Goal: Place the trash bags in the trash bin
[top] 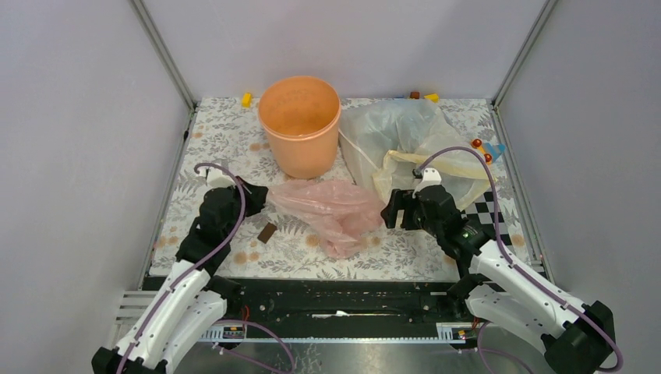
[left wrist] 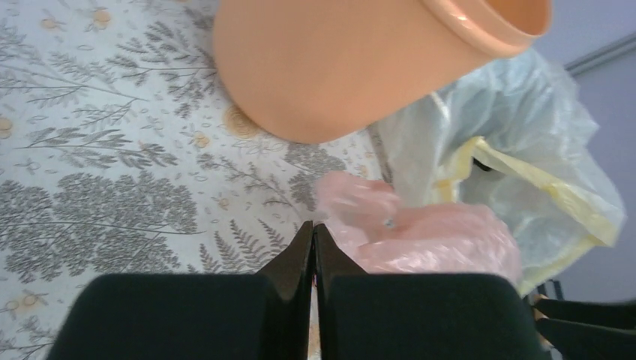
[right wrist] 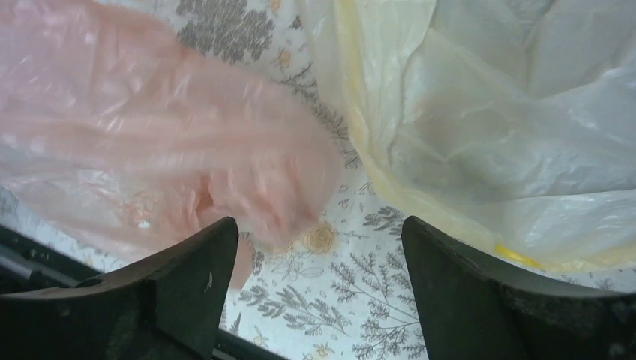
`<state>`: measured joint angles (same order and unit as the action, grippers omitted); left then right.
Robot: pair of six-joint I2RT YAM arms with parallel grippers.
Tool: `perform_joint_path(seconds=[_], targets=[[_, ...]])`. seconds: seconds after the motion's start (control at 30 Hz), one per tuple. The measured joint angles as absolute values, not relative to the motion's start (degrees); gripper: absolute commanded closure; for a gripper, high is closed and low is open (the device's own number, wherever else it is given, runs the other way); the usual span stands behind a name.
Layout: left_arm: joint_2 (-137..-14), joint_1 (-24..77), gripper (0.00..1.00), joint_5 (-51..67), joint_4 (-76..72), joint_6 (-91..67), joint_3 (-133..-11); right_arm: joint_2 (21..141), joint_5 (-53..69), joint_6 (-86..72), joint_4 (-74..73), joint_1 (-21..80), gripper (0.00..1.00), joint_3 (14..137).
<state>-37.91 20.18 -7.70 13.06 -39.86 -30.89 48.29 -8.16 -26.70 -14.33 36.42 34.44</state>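
The pink trash bag (top: 331, 206) hangs crumpled from my left gripper over the floral mat in front of the peach-orange trash bin (top: 300, 128), which stands upright at the back. My left gripper (top: 261, 195) is shut at the bag's tapered left corner and seems to pinch its edge. In the left wrist view the closed tips (left wrist: 313, 225) touch the blurred pink bag (left wrist: 435, 240) below the bin (left wrist: 337, 67). My right gripper (top: 394, 210) is open at the bag's right end. The right wrist view shows its jaws wide apart (right wrist: 319, 225), empty, with the pink bag (right wrist: 150, 127) just beyond the left finger.
A clear whitish bag (top: 390, 125) and a pale yellow bag (top: 460, 183) lie heaped right of the bin, close behind the right gripper. A small brown block (top: 267, 232) lies near the left arm. Small toys (top: 246, 99) sit along the back edge. A checkerboard patch (top: 491, 210) is at the right.
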Motion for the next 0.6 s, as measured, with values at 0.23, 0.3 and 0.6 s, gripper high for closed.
perform_joint_path(seconds=[0.23, 0.3, 0.6], targets=[[-39.0, 20.2, 1.0, 0.2, 8.4, -39.7, -29.2, 47.2, 2.1, -21.6, -14.7, 36.4, 0.05, 34.9], [-41.4, 20.2, 1.0, 1.9, 8.1, -39.5, -29.4, 47.3, 5.2, -19.8, -14.3, 36.4, 0.04, 35.9], [-44.2, 20.2, 1.0, 5.9, 8.1, -39.0, -29.9, 58.3, 8.5, -13.6, -8.8, 36.4, 0.01, 46.3]])
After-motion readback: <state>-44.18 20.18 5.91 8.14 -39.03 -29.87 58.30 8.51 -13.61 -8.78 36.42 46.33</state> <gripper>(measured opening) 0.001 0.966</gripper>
